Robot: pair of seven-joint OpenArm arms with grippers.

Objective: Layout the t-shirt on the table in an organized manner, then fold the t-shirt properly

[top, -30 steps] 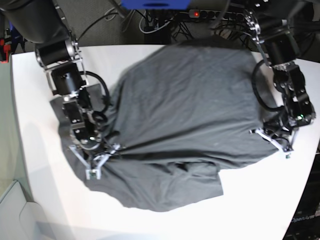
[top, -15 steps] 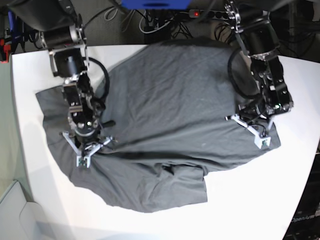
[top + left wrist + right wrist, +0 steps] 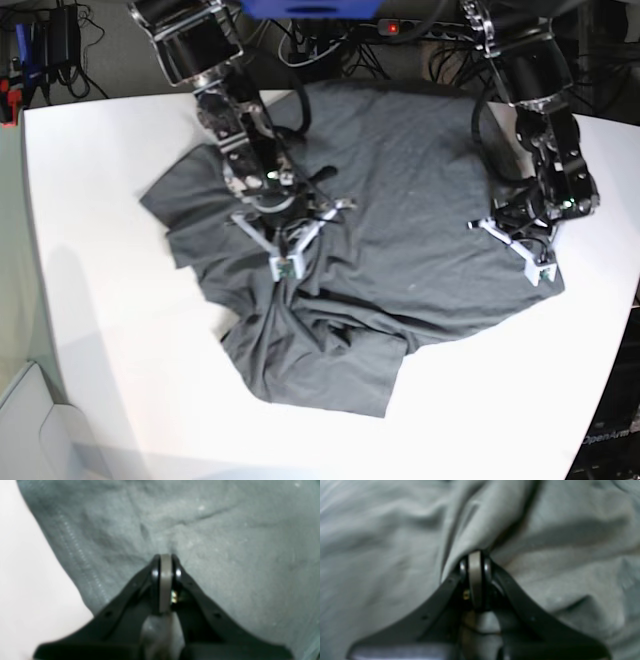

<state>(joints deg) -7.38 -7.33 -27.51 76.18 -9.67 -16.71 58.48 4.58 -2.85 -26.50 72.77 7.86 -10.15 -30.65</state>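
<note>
The dark grey t-shirt lies rumpled on the white table, bunched into folds at its near middle. My right gripper is over the shirt's left-centre, shut on a ridge of cloth; the right wrist view shows t-shirt folds gathered at the right gripper. Over on the shirt's right edge, my left gripper is shut. In the left wrist view the left gripper pinches a small pucker of t-shirt near its stitched hem, beside bare table.
Cables and a power strip lie beyond the table's far edge. The table's rounded right edge runs close to the left gripper. A pale object sits off the table at the lower left.
My right gripper has moved right and toward the far side, dragging the shirt's left part inward so the cloth bunches at the middle. The left gripper shifted slightly with the right edge.
</note>
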